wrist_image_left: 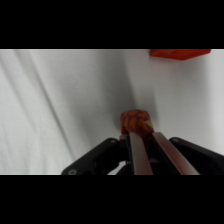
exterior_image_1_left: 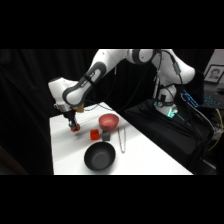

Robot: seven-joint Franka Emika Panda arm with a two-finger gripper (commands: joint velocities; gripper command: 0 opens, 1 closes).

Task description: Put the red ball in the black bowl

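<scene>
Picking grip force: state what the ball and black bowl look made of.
Ball: orange-red with yellow mottling, matte; perhaps rubber or foam, unclear. Black bowl: smooth and glossy, catching soft highlights; likely plastic or glazed ceramic.

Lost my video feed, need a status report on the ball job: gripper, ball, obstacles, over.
Gripper shut on the red ball, low at the table's far-left end. Black bowl empty, near edge. Red cube beside the route, over.

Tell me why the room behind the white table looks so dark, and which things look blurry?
Side view: light falls on the table, while black drapes behind stay dark; the black bowl shows a faint sheen. Wrist view: the gripper sits close to the camera and looks soft, and the red ball at its tips is blurry too.
</scene>
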